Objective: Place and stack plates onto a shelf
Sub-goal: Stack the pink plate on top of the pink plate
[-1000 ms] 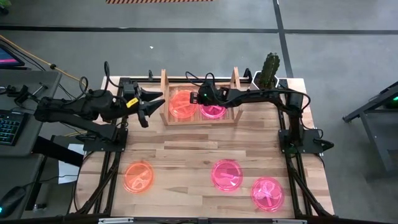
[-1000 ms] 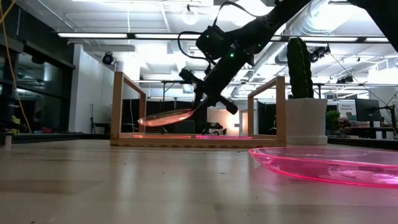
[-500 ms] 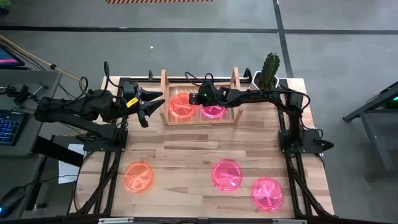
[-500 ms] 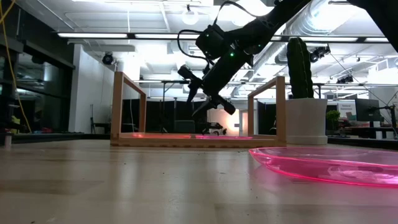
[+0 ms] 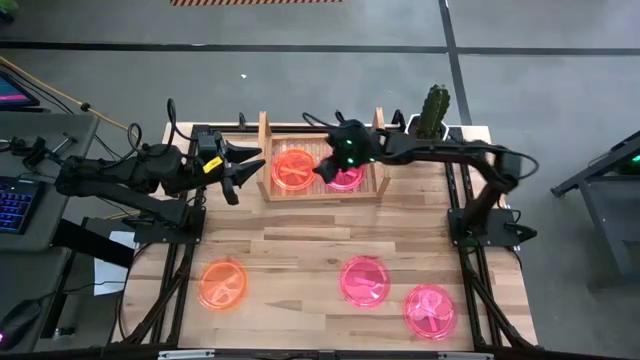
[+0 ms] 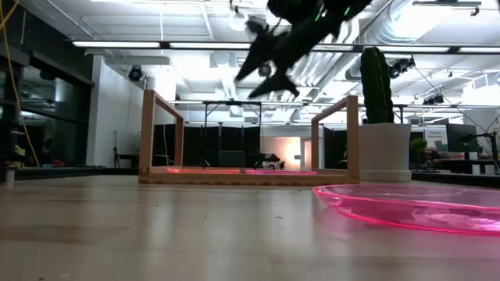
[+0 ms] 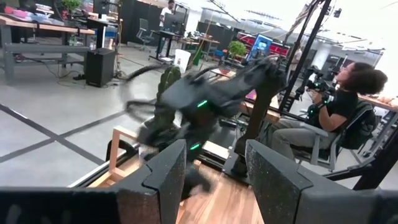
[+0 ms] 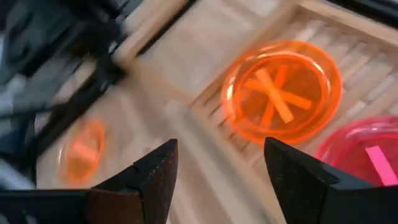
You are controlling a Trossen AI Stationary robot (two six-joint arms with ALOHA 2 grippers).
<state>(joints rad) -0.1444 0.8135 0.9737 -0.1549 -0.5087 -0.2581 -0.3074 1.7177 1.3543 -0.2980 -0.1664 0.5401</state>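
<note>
The shelf (image 5: 322, 190) stands at the far edge of the table (image 5: 300, 245), a low light-wood rack with a slatted base and two upright side boards; it holds plates in two places side by side; an orange plate (image 5: 295, 168) lies on the slats at the left-arm side, and a pink plate (image 5: 345, 177) lies on the slats at the right-arm side, partly hidden by the arm above it; how many plates lie under either one cannot be told.

The right gripper (image 5: 327, 170) hangs above the shelf, between the two plates and clear of both; its jaws stand apart and hold nothing; in the low view the right gripper's fingertips are about level with the top of the side boards; in the right wrist view the two dark fingers (image 8: 155, 174) frame bare slats, with the orange plate (image 8: 282, 91) beyond them, its cross-shaped inner mark visible.

The left gripper (image 5: 238, 170) waits just beside the shelf's left side board, off the rack, with its jaws apart and empty.

Three more plates lie flat on the near half of the table, none touching another: one orange plate (image 5: 223, 283) at the left-arm side, a pink plate (image 5: 364, 280) near the middle, and another pink plate (image 5: 430, 310) toward the near right corner.

A potted cactus (image 5: 433, 112) stands at the far edge, beside the shelf's right side board.
</note>
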